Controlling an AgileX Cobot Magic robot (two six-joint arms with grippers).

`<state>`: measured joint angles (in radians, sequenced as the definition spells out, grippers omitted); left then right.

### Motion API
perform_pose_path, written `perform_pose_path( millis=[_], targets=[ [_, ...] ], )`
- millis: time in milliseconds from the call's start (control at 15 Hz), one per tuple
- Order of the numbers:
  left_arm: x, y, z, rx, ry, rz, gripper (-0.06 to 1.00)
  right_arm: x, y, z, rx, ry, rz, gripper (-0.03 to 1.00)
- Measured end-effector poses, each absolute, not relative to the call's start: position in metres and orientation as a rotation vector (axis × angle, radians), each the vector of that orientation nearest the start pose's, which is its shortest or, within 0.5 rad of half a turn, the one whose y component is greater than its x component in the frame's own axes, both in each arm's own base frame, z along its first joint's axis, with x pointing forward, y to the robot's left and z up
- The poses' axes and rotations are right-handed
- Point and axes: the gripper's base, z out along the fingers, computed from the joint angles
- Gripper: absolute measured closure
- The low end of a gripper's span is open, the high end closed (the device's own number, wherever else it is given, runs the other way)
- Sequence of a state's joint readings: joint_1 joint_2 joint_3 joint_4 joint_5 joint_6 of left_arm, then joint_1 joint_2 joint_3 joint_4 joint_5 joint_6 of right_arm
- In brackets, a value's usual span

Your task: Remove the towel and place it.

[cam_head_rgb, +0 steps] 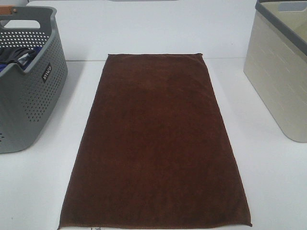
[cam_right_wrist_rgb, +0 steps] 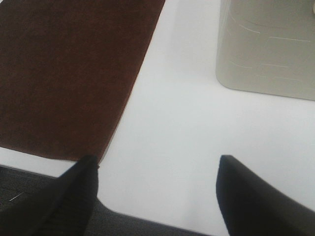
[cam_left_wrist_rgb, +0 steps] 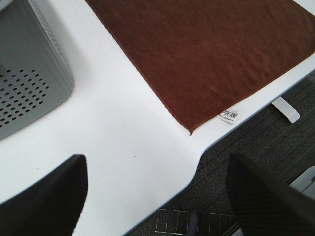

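A dark brown towel (cam_head_rgb: 156,143) lies spread flat down the middle of a white bench (cam_head_rgb: 273,172), between a grey perforated basket (cam_head_rgb: 29,91) on the left and a beige bin (cam_head_rgb: 280,72) on the right, touching neither. Its near hem runs along the bench's front edge and its far hem reaches the back. Judged from this layout, the removal looks done and the placing largely so: the towel is out of the basket, smooth and squared. Dark blue fabric (cam_head_rgb: 17,56) is visible inside the basket; whether anything further is asked of the towel, the pictures do not say.

The high camera shows the whole cloth and both containers but neither arm. The wrist cameras supply those. The left gripper (cam_left_wrist_rgb: 155,196) hangs above the bench's near left corner, jaws spread wide and empty, near the towel's corner, where a small white label (cam_left_wrist_rgb: 229,116) shows at the hem, a detail barely visible from above. This view also catches the dark floor below the bench edge. The right gripper (cam_right_wrist_rgb: 157,191) is likewise spread apart and holding nothing, above bare bench between the towel's right near corner and the beige bin.
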<state>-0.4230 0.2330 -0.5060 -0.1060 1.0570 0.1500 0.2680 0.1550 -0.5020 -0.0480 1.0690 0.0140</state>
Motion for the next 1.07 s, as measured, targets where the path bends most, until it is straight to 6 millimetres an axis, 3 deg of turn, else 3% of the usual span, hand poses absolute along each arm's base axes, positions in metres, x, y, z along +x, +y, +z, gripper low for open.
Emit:
perform_pose_path(
  millis=[600, 867, 1067],
  targets=[
    [0.025, -0.020, 0.277, 0.614, 2.190, -0.268, 0.20, 0.019, 0.001, 0.276, -0.264, 2.190, 0.090, 0.32],
    [0.019, -0.011, 0.279, 0.307, 2.173, -0.123, 0.20, 0.011, -0.003, 0.277, -0.021, 2.151, -0.029, 0.32],
    [0.006, -0.009, 0.280, 0.210, 2.092, -0.067, 0.20, -0.001, -0.004, 0.278, 0.014, 2.075, -0.046, 0.32]
  ],
)
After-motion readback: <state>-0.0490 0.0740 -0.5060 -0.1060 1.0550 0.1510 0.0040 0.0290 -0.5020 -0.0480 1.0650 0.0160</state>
